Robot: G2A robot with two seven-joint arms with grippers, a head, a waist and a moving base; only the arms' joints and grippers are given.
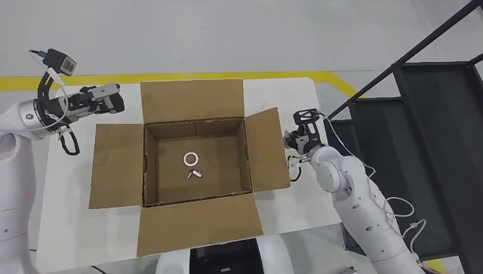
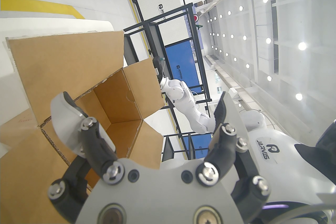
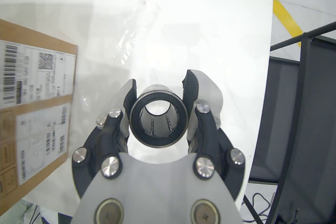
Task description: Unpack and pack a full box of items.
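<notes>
An open cardboard box stands in the middle of the white table, all its flaps folded out. On its floor lie a pale ring and a small light piece. My left gripper hovers off the box's far left corner; in its wrist view the left gripper is open and empty, facing the box's inside. My right gripper sits beside the right flap. There the right gripper is shut on a black-rimmed metal cylinder sleeve.
A clear plastic wrapper lies on the table beyond the right gripper. The right flap carries printed labels. A black metal rack stands just off the table's right edge.
</notes>
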